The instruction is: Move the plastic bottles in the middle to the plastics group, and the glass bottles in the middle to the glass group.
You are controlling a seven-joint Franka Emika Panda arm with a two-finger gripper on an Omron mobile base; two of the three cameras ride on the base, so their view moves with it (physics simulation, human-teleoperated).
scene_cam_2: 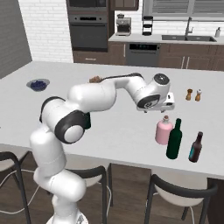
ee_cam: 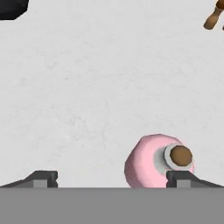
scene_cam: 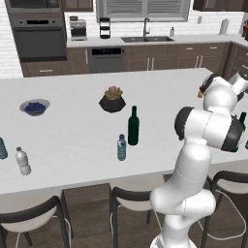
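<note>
A: Where is the gripper (ee_cam: 112, 178)?

B: Above the pink bottle (scene_cam_2: 164, 130), fingers spread wide and holding nothing. In the hand view the right fingertip (ee_cam: 178, 176) sits just over the bottle's brown stopper.

A: And the pink bottle itself?

B: Upright on the white counter (scene_cam_2: 113, 127), just beside a green wine bottle (scene_cam_2: 174, 140), with a brown bottle (scene_cam_2: 196, 148) near that. All three stand close to the counter's front edge.

A: What about the middle?

B: Another green wine bottle (scene_cam: 133, 126) and the small blue water bottle (scene_cam: 121, 147) stand close together, with bare counter all round them. A potted plant (scene_cam: 112, 99) sits behind.

A: The left end?

B: A clear grey-capped bottle (scene_cam: 23, 161) near the front edge, a teal bottle (scene_cam: 2, 148) cut by the frame, and a bowl (scene_cam: 35, 107) further back. Wide open counter lies between them and the middle pair.
</note>
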